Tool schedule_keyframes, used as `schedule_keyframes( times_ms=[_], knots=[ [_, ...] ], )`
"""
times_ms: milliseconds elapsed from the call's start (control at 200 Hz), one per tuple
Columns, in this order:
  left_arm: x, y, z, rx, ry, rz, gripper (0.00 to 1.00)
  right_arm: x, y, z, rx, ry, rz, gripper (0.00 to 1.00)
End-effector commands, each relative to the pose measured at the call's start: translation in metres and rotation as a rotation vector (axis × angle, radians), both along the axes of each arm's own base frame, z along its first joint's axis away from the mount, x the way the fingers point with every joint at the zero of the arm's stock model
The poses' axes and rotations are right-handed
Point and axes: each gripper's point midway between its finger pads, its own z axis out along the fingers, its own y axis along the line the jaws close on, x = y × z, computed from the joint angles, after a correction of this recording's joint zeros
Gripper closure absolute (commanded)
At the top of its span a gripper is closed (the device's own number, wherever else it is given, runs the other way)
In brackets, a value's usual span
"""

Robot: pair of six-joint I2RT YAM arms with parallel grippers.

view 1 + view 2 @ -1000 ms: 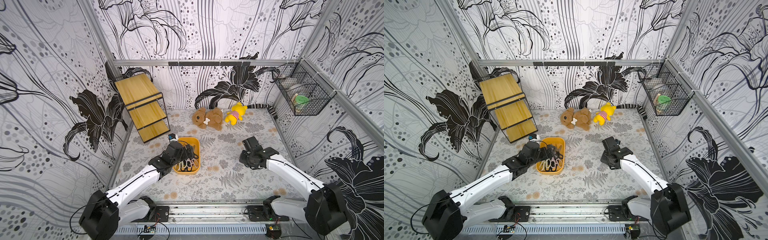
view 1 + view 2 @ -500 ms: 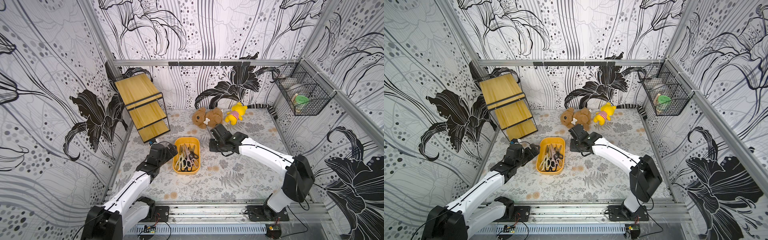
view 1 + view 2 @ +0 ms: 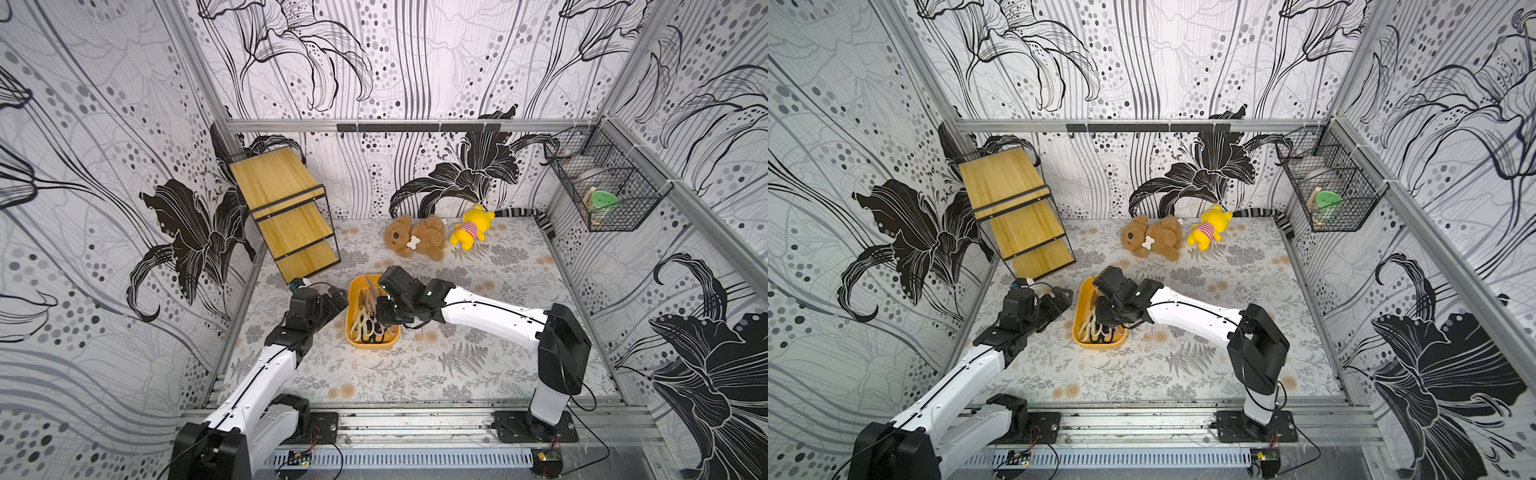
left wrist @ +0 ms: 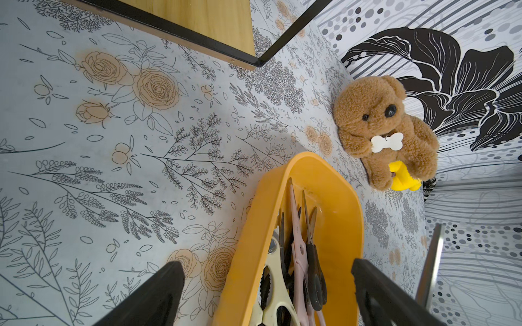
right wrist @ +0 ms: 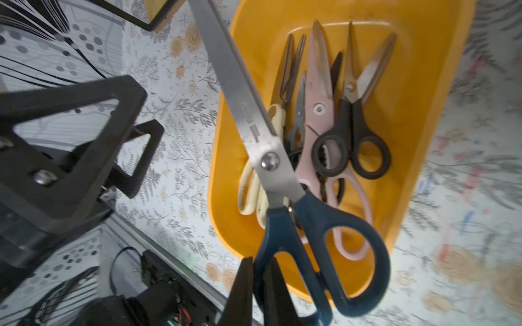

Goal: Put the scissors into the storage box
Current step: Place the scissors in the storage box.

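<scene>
Here, the left gripper hangs spread wide just left of the storage box, where several scissors already lie. Above the box, the right gripper pinches a dark blue pair by one handle loop, its blade reaching past the rim. Released so, it could tip out.

In the box scissors are lying, with the rack standing at its eleven o'clock, the bear lying at one, a toy at the bear's three, and the basket hanging at two.
</scene>
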Motion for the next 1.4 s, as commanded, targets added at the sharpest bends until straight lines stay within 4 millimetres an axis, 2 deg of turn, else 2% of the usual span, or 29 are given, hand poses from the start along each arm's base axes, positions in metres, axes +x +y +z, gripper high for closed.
schedule_keyframes(
  times_ms=[0,180,450,676,851,1056,1146,1241,1321,1396],
  knots=[
    [0.001,0.001,0.004,0.006,-0.037,-0.015,0.03,-0.003,0.014,-0.013,0.043,0.071,-0.049,1.00],
    [-0.002,0.003,0.001,0.009,-0.034,-0.015,0.03,0.003,0.007,-0.031,-0.024,0.072,-0.088,1.00],
    [0.000,0.004,-0.001,0.003,-0.030,-0.016,0.03,0.001,0.008,-0.052,-0.069,0.101,-0.081,1.00],
    [-0.001,0.007,-0.002,0.007,-0.027,-0.011,0.03,0.006,0.005,-0.062,-0.117,0.082,-0.083,0.81],
    [-0.001,0.009,0.000,0.010,-0.024,-0.004,0.03,0.012,0.010,-0.050,-0.112,0.040,-0.063,0.67],
    [0.004,0.015,0.008,0.051,-0.030,0.008,0.03,0.034,0.005,-0.007,-0.118,-0.140,-0.043,0.63],
    [0.009,0.022,0.014,0.099,-0.057,0.031,0.03,0.052,-0.015,0.013,-0.205,-0.282,-0.040,0.63],
    [0.016,0.034,0.024,0.169,-0.110,0.062,0.03,0.074,-0.050,0.027,-0.319,-0.420,-0.040,0.63],
    [0.023,0.044,0.033,0.239,-0.181,0.096,0.03,0.096,-0.094,0.032,-0.420,-0.503,-0.037,0.63],
    [0.029,0.051,0.042,0.314,-0.265,0.110,0.03,0.118,-0.150,0.024,-0.493,-0.525,-0.067,0.63]
  ],
)
